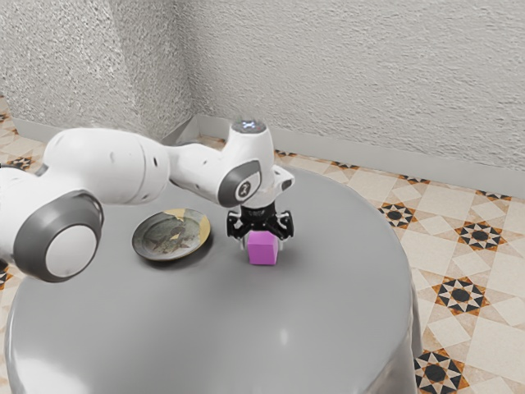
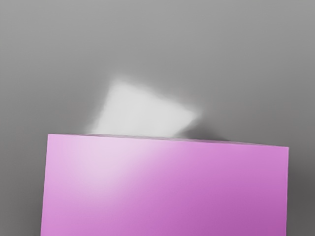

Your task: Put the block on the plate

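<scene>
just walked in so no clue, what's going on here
A robot arm has its hand right at a pink block, over the gray table. I can't tell whether it has a grip yet. The plate the block is meant for sits off toward the exterior view's left, and the block isn't on it.

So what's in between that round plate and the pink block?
A bare stretch of grey tabletop lies between the round plate and the pink block, as the exterior view shows. The black pincer, at the block, slightly overhangs that end.
</scene>
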